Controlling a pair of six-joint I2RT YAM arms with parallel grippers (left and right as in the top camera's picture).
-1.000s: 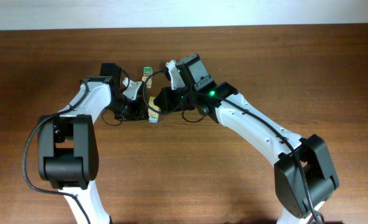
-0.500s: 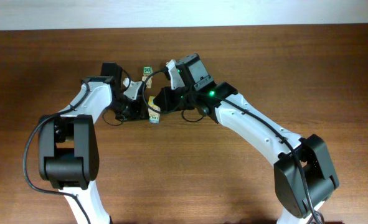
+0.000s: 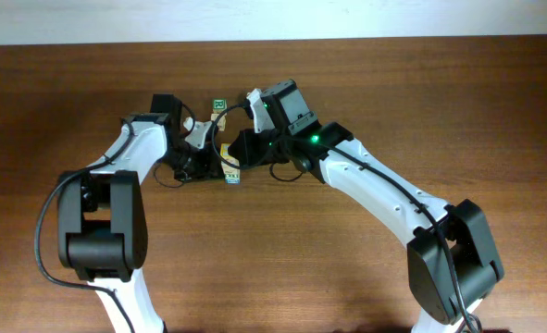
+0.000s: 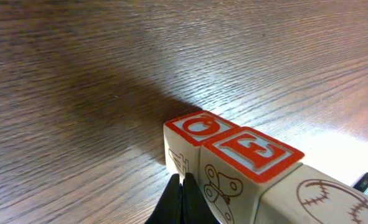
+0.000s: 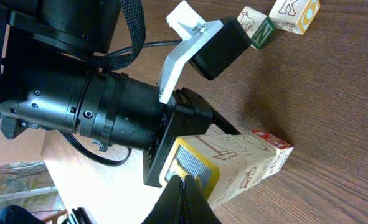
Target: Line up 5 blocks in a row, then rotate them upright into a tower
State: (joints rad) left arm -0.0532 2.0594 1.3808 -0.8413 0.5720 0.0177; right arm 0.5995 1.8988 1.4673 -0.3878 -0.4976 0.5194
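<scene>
With my left gripper and right gripper pinched shut and empty, I judge the alphabet blocks just ahead light, rigid and smooth: grip opposite flat faces.

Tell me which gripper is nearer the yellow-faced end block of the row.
Right. The right gripper, shut, sits against the yellow-faced block; the left gripper, shut, rests farther along, beside the O block and E block.
</scene>
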